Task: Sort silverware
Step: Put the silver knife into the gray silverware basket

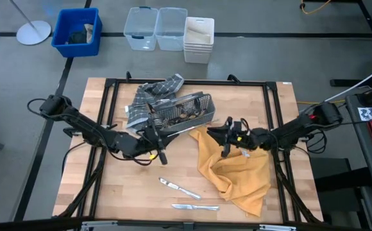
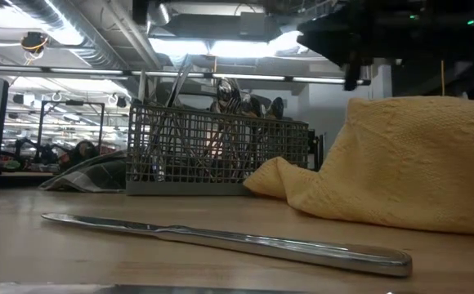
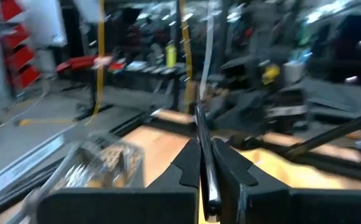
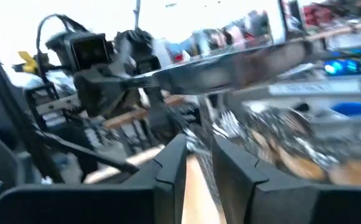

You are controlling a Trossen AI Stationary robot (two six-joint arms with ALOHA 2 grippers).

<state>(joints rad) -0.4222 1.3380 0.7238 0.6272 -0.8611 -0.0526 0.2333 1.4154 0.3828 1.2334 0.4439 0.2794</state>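
- My left gripper hovered over the wooden table, just in front of the wire-mesh caddy, with its fingers pinched on a long slim silver piece; whether it was a knife or some other handle, I could not tell.
- That piece ran out ahead of my left gripper toward my right gripper, crossing above the edge of the yellow cloth.
- My right gripper hung over the far edge of that cloth, just beside the caddy's end. Its fingers were narrowly apart, and I could not tell whether they were gripping anything; a shiny blurred piece of metal crossed just beyond them.
- Most of the silverware stood in the caddy, between my two grippers and a little beyond them.
- Two table knives lay flat on the bare wood, well in front of both grippers, toward the table's front edge.
- A grey checked towel lay under the caddy's far side.
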